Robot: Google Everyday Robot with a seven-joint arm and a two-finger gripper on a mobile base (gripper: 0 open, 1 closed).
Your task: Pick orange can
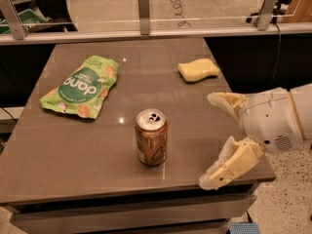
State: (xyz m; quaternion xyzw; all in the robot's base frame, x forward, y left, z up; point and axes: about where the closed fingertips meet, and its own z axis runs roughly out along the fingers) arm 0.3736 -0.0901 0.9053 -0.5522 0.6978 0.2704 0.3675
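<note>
The orange can (151,137) stands upright near the front middle of the grey table (73,145). It is orange-brown with a silver top, a pull tab and a dark triangular mark on its side. My gripper (212,139) is at the right, over the table's front right corner, a short way to the right of the can. Its two cream fingers (229,162) are spread wide apart and point left toward the can. It is open and holds nothing.
A green chip bag (81,87) lies at the left of the table. A yellow sponge (198,70) lies at the back right. A low glass barrier with metal posts (143,5) runs behind the table. The floor shows at the right.
</note>
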